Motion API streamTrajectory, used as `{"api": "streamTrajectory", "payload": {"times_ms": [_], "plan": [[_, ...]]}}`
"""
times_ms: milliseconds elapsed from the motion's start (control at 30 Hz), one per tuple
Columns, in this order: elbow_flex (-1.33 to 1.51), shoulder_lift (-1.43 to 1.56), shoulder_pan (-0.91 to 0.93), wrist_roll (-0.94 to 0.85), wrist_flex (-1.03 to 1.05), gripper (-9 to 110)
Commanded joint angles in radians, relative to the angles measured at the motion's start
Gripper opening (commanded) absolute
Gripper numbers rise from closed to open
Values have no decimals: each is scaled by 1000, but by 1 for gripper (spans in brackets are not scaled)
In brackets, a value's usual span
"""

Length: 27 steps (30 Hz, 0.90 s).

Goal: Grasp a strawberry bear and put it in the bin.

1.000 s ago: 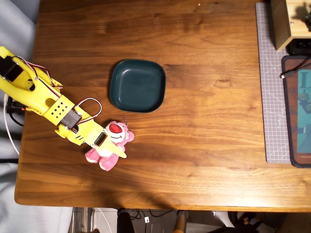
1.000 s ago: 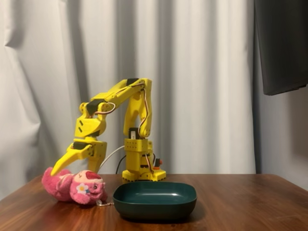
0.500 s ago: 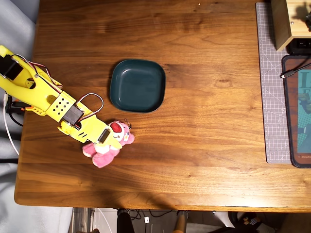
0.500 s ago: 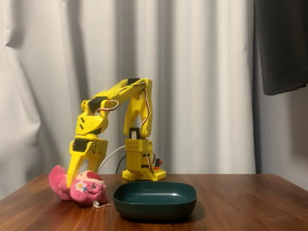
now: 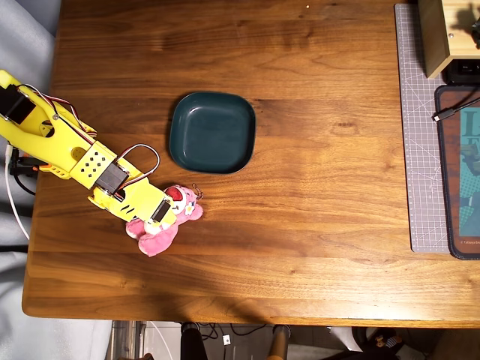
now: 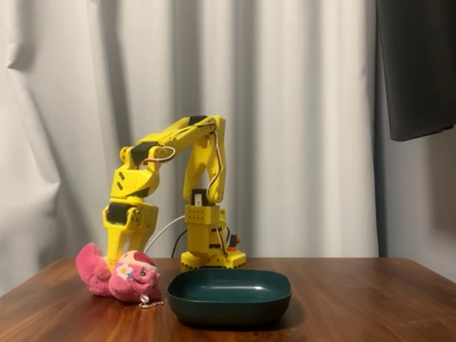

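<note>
The pink strawberry bear (image 5: 185, 205) lies on the wooden table just below and left of the bin in the overhead view, its ball chain (image 5: 196, 190) trailing toward the dish. My yellow gripper (image 5: 166, 218) points down over the bear's middle with its jaws closed in on the plush, which looks squeezed. In the fixed view the gripper (image 6: 118, 261) stands upright on the bear (image 6: 134, 276), and the bear rests on the tabletop left of the bin (image 6: 229, 294). The dark teal bin (image 5: 212, 132) holds nothing.
A grey cutting mat (image 5: 416, 127) runs along the table's right side, with a tan wooden box (image 5: 448, 34) at its top and a dark pad (image 5: 459, 172) beside it. The arm's base (image 6: 208, 246) stands behind the bin. A white curtain hangs at the back.
The gripper swung down from a slanted open pose and closed on the bear. The bear shifted slightly and bunched up, its body drawn in under the fingers.
</note>
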Motion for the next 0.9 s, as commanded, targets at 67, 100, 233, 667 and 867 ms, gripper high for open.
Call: {"api": "streamTrajectory", "payload": {"times_ms": [67, 100, 233, 667, 867], "plan": [[-6, 49, 5, 8, 31, 0], [-5, 71, 20, 12, 44, 0], [6, 198, 126, 58, 110, 0], [-164, 472, 377, 233, 383, 0], [-252, 370, 414, 242, 351, 0]]}}
